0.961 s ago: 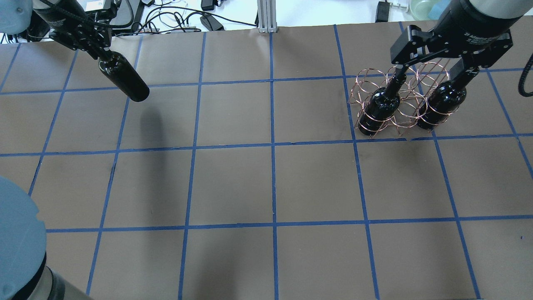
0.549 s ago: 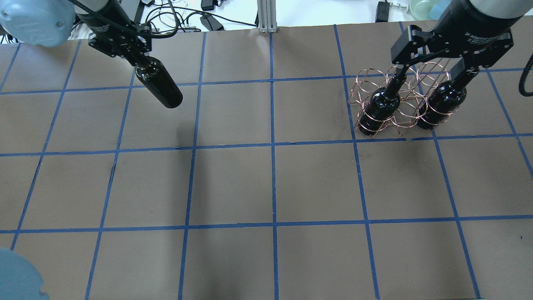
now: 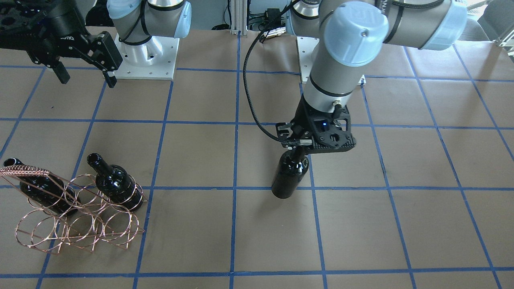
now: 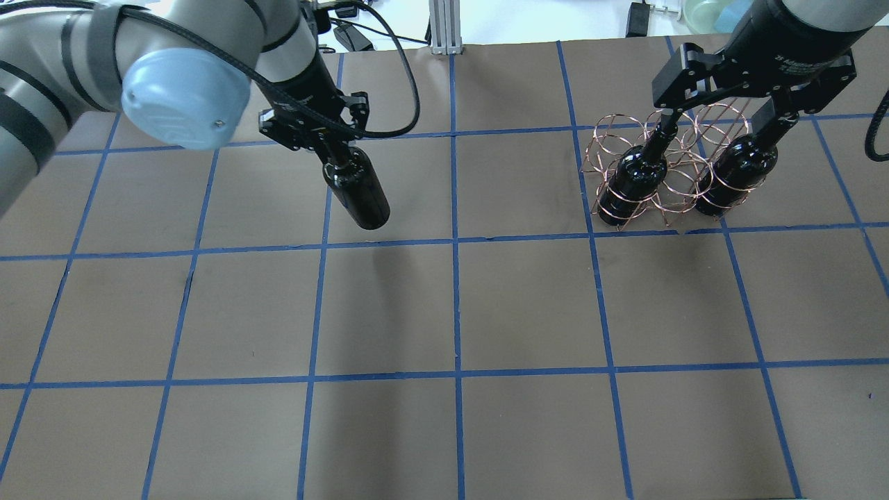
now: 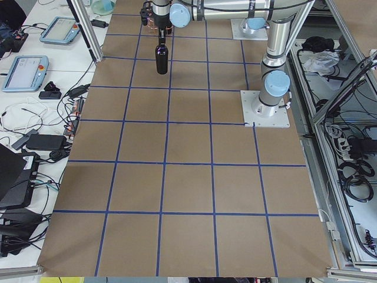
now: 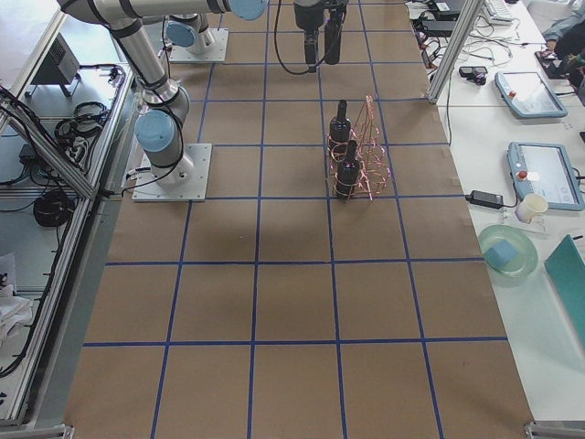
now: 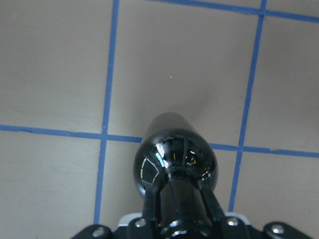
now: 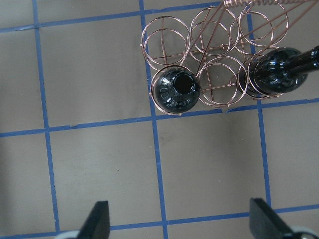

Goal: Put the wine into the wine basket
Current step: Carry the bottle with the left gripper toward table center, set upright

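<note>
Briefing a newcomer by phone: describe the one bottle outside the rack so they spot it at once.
In the overhead view, find the copper wire basket at far right, holding two bottles. Left of centre, the third bottle hangs by its neck from the left gripper, alone outside any ring.

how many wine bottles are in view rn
3. The held bottle hangs by its neck from the left pincer, over the table. The left-end bottle and the right-end bottle stand in the wine basket, with an empty ring between them. None seems hidden.
</note>
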Robot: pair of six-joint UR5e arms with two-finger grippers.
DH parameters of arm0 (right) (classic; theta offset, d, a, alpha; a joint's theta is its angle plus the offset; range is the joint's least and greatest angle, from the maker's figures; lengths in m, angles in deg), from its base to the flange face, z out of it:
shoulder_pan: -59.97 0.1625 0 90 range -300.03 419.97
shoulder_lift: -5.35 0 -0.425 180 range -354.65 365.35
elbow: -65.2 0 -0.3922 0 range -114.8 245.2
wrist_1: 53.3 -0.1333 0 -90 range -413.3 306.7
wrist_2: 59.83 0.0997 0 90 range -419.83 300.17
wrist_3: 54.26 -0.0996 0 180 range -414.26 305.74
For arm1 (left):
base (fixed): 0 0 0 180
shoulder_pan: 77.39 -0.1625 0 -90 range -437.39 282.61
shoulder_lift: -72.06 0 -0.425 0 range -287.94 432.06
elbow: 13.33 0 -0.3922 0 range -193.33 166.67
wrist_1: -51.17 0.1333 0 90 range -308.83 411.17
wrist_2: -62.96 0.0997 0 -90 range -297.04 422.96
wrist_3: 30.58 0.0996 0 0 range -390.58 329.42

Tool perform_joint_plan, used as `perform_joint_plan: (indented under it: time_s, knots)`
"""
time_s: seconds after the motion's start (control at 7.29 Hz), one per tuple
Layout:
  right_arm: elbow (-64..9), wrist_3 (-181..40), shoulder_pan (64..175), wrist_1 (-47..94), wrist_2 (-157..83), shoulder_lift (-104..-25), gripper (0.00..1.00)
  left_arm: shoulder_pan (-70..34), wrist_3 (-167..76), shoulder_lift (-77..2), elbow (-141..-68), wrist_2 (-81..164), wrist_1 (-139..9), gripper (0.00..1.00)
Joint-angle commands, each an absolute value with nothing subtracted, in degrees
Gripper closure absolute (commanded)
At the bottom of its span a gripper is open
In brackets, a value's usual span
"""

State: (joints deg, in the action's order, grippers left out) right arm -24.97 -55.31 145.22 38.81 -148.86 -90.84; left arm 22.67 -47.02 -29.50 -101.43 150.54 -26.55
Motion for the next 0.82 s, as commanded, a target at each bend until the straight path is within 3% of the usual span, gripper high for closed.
perform_joint_plan:
  time_s: [0.0, 0.69]
  knots:
    - [-25.0, -55.3, 145.2, 38.7, -148.9, -90.8, 0.00, 27.5, -49.2, -29.3, -104.6, 149.9, -26.4, 1.00]
    - [-25.0, -55.3, 145.2, 38.6, -149.0, -90.8, 0.00, 28.6, -50.2, -30.9, -104.9, 147.4, -25.8, 1.00]
